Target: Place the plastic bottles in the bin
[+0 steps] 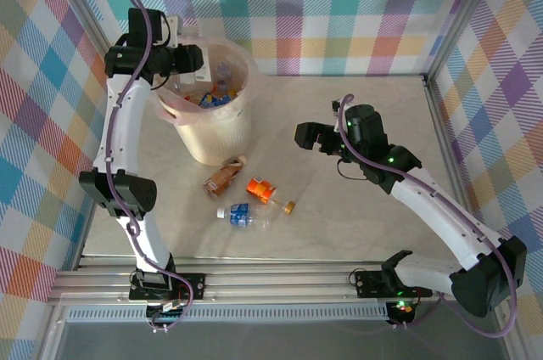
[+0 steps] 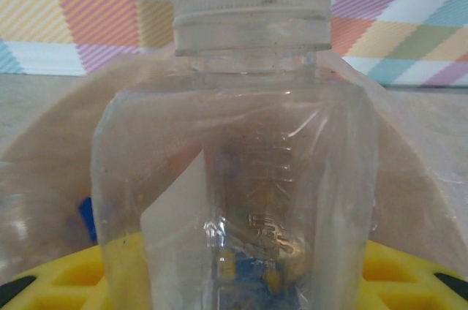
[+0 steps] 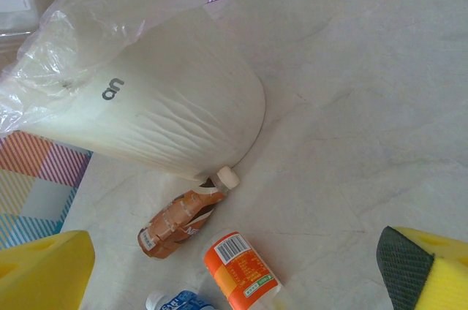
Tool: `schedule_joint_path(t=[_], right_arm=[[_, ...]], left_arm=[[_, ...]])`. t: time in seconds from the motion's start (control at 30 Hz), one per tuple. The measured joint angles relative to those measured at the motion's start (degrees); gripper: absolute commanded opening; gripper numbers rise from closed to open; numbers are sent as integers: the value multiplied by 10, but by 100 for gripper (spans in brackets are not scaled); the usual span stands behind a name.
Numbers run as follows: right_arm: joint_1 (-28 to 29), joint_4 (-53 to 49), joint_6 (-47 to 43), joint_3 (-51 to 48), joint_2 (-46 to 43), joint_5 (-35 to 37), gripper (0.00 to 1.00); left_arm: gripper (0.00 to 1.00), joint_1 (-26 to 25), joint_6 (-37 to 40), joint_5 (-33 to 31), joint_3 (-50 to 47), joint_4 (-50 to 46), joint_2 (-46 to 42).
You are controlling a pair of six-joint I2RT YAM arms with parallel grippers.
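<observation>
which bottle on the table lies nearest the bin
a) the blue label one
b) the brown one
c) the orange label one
B: the brown bottle lies with its cap right by the foot of the bin, while the orange bottle and the blue bottle lie farther out.

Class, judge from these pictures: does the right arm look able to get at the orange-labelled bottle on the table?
Probably yes. The orange-labelled bottle lies in the open beside the brown bottle, nothing on it, and the right arm has open jaws.
</observation>
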Motion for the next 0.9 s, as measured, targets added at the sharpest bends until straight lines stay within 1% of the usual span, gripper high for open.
schedule_joint_path(t=[0.1, 0.13, 0.2, 0.37, 0.4, 0.73, 0.9], right_arm=[[0, 0, 0, 0, 0, 2, 100], [0, 0, 0, 0, 0, 3, 100], [0, 0, 0, 0, 0, 4, 100], [0, 0, 0, 0, 3, 5, 100], [0, 0, 0, 0, 4, 5, 100], [0, 0, 0, 1, 14, 5, 100], [0, 0, -2, 1, 15, 5, 100]], left_arm=[[40, 3, -4, 28, 0, 0, 10], [44, 3, -6, 34, 0, 0, 13], [58, 4, -8, 37, 0, 0, 16], [75, 5, -13, 31, 0, -3, 18], [78, 5, -11, 30, 0, -1, 18], [78, 5, -17, 23, 0, 1, 13], [78, 5, -26, 25, -25, 3, -24]])
